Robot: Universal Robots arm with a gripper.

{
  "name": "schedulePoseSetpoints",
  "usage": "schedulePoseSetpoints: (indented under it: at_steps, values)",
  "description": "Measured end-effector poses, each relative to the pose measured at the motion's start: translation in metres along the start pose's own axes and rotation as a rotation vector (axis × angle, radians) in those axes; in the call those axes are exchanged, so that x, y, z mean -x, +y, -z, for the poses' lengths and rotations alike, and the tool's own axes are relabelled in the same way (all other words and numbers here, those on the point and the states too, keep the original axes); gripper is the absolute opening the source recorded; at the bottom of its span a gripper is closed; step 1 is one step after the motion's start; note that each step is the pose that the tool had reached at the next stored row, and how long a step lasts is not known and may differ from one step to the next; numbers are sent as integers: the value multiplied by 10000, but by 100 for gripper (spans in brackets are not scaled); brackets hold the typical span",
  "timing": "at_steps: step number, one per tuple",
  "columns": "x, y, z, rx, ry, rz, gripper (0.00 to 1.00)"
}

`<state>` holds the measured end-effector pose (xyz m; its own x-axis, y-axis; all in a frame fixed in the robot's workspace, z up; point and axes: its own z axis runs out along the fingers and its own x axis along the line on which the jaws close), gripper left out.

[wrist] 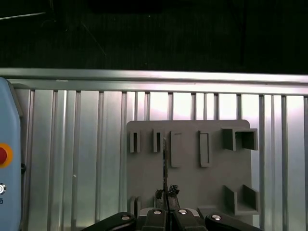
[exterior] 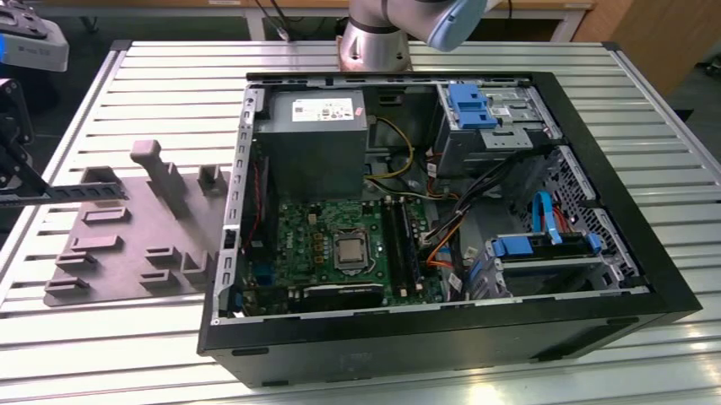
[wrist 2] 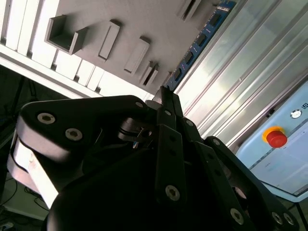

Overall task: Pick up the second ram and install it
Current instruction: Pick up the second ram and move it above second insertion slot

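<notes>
**A:** Whereabouts of the second ram?

**B:** Pinched by one end in the gripper, stretched out level over the grey fixture plate, toward the exterior view's left. Well apart from the open computer case.

**A:** And the jaws?

**B:** Drawn in narrow, clamped onto the end of the board. Plain enough in both wrist views. In the second wrist view, a blue-green second ram with black chips, running away from the fingertips. In the first wrist view, the same second ram seen edge-on, a thin dark line rising from the gripper across the fixture plate.

**A:** Touching the plate, or clear of it?

**B:** Clear of it. Close by the upright posts, at any rate.

**A:** Further out?

**B:** Case lying on its side with the panel off, on the slatted metal table. Inside, a green motherboard with long black slots just beside the processor socket. Arm base behind the case. Off past the table's edge, a red button on a pale blue box.
</notes>
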<state>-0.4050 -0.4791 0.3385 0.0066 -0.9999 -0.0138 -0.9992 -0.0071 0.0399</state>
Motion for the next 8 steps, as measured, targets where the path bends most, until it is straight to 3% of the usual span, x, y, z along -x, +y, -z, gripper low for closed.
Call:
schedulePoseSetpoints:
  at_steps: [8]
  values:
    - [1, 2, 56, 0, 0, 0, 12]
